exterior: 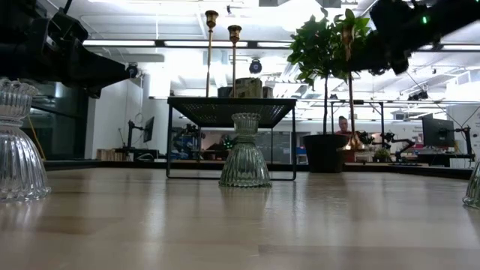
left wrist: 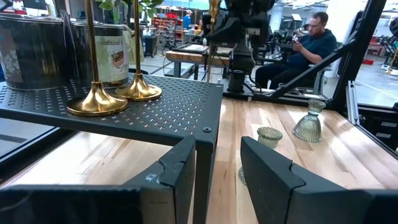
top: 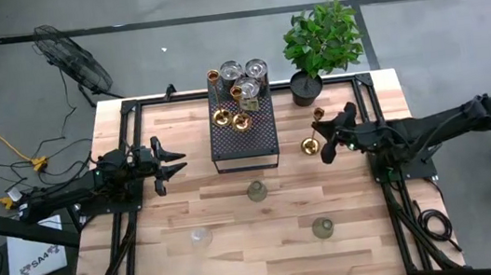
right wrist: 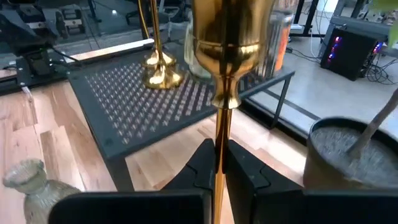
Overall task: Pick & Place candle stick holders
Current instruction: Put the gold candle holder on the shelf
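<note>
One brass candle stick holder point(right wrist: 225, 74) is held upright above the table near the right edge, between the black perforated stand point(top: 243, 130) and the potted plant point(top: 320, 42). The right gripper point(right wrist: 217, 163) is pinching its slender stem, the fingers pressing together on it. Two more brass holders point(left wrist: 112, 96) are sitting on the stand beside silvery cups point(top: 244, 70). Three glass holders point(top: 257, 191) are resting apart on the bare wood. The left gripper point(top: 173, 160) is hanging just left of the stand, its fingers standing slightly apart and holding nothing.
</note>
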You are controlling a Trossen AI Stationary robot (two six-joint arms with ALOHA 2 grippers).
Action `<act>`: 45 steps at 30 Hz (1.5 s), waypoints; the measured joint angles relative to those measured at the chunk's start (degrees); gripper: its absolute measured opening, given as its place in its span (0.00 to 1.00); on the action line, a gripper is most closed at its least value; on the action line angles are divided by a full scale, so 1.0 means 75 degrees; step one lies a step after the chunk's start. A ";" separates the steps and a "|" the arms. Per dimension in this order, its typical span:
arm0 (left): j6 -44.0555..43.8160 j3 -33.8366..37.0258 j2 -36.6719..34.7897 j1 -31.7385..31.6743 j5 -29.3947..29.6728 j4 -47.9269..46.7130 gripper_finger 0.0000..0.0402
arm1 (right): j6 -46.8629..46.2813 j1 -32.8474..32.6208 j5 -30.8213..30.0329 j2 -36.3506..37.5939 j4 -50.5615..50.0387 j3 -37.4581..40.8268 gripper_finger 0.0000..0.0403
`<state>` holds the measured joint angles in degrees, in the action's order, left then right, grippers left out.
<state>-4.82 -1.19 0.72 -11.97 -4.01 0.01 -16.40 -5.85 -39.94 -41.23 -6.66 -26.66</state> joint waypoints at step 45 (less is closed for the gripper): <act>0.0000 -0.0002 -0.0002 -0.0002 0.0000 0.0000 0.31 | 0.1000 0.1933 0.2133 -0.4587 -0.0176 -0.5326 0.02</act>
<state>-4.82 -1.21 0.71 -11.98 -4.01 0.01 -8.91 8.65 -23.94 -75.63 -7.99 -66.61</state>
